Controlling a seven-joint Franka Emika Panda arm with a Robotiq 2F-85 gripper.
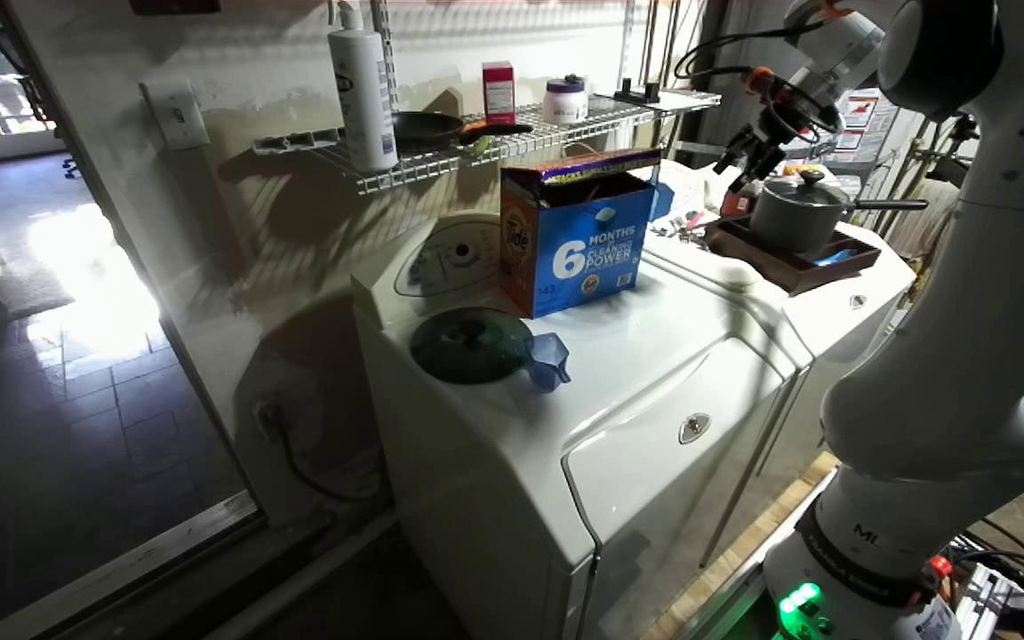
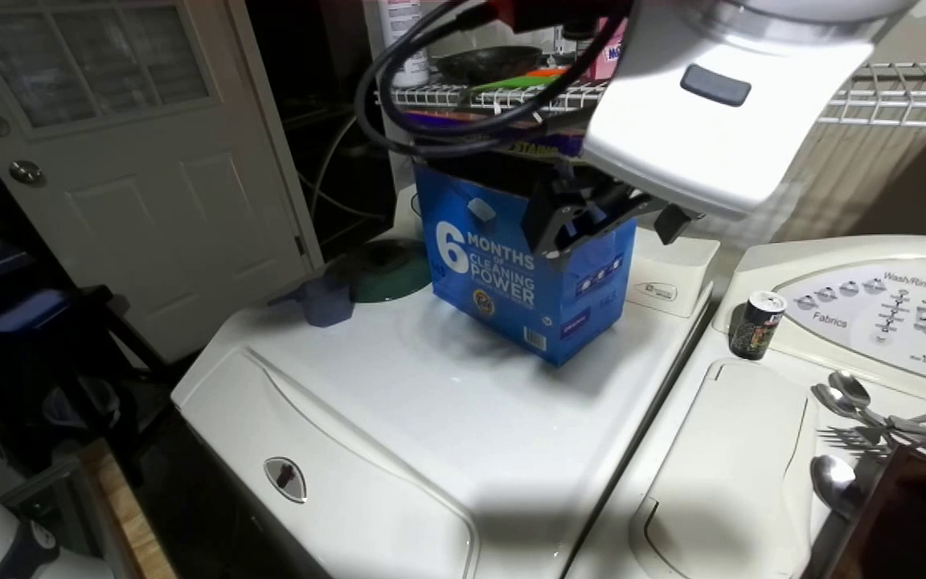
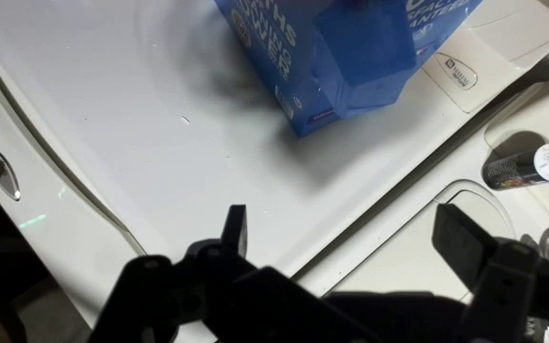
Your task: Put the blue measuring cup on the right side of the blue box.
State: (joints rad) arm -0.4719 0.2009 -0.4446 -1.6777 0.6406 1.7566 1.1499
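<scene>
The blue box (image 1: 596,258) stands upright on the white machine, flaps open; it also shows at the top of the wrist view (image 3: 260,40) and in an exterior view (image 2: 483,257). A translucent blue measuring cup (image 1: 547,363) stands beside the dark round disc, at the box's left; it also shows in an exterior view (image 2: 326,301). A faceted blue shape (image 3: 370,66) covers the box's near corner in the wrist view; I cannot tell whether it is another cup. My gripper (image 3: 341,221) is open and empty, raised to the right of the box (image 2: 609,229) (image 1: 729,176).
The dark round disc (image 1: 470,347) lies on the machine. A black can (image 2: 755,326) and cutlery (image 2: 865,418) lie on the neighbouring machine. A lidded pot (image 1: 792,218) sits on a brown tray (image 1: 796,277). A wire shelf (image 1: 436,164) runs above.
</scene>
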